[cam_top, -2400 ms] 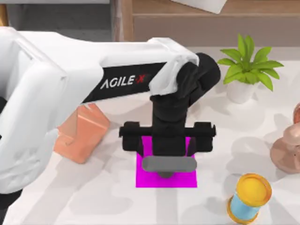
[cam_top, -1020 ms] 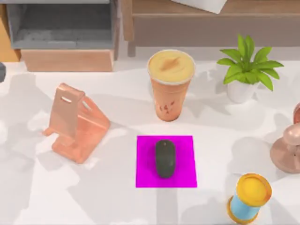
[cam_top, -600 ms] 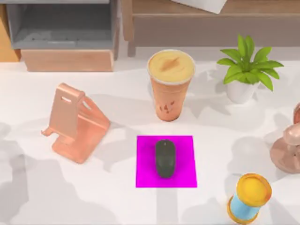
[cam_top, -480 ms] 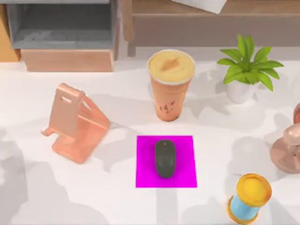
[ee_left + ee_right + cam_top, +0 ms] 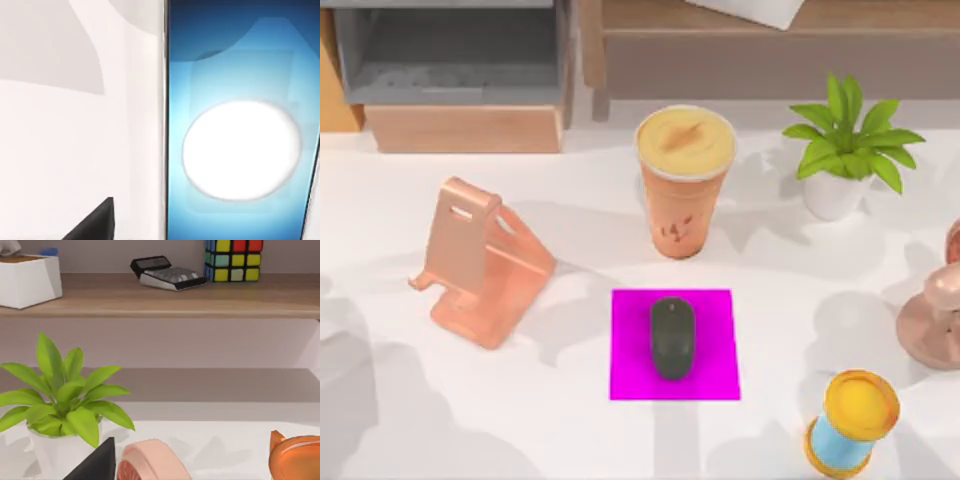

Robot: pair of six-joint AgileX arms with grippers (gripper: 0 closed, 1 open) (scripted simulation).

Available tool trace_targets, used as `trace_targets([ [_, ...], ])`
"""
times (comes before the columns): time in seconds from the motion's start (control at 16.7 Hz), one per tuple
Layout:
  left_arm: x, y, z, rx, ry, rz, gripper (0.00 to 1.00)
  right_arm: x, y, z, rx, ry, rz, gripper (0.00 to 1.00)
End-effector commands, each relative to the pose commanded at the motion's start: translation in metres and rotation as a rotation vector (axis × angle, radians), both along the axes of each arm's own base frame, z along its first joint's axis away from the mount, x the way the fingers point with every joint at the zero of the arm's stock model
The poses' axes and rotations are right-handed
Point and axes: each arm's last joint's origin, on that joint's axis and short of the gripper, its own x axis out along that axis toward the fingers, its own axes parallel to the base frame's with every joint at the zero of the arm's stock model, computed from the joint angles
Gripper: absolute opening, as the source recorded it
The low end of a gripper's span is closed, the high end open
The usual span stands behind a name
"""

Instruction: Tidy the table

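The dark oval mouse [image 5: 672,338] rests on the magenta square mat [image 5: 718,375] at lower centre of the broad white table [image 5: 570,420], so I judge that done; a blue-screened phone [image 5: 242,125], probably, lies by my left wrist, awaiting the copper-pink stand [image 5: 480,262]; I cannot tell how my jaws stand.

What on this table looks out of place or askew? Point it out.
Nothing stands out. The mouse lies straight on the magenta mat, the drink cup and potted plant stand upright, and the phone stand sits flat on the table. No spill shows.
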Motion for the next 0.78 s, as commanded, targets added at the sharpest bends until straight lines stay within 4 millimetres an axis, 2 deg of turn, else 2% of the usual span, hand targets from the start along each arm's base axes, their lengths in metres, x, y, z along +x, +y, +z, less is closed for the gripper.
trace_targets([
  [0.3,0.002,0.001,-0.046,0.007,-0.015,0.000,1.00,0.000,0.000,0.000,0.000,0.000,0.000,1.00],
  [0.42,0.000,0.000,-0.058,0.003,-0.006,0.000,1.00,0.000,0.000,0.000,0.000,0.000,0.000,1.00],
  [0.66,-0.001,0.000,-0.060,0.002,-0.004,0.000,1.00,0.000,0.000,0.000,0.000,0.000,0.000,1.00],
  [0.78,-0.001,0.000,-0.060,0.002,-0.004,0.000,0.85,0.000,0.000,0.000,0.000,0.000,0.000,1.00],
])
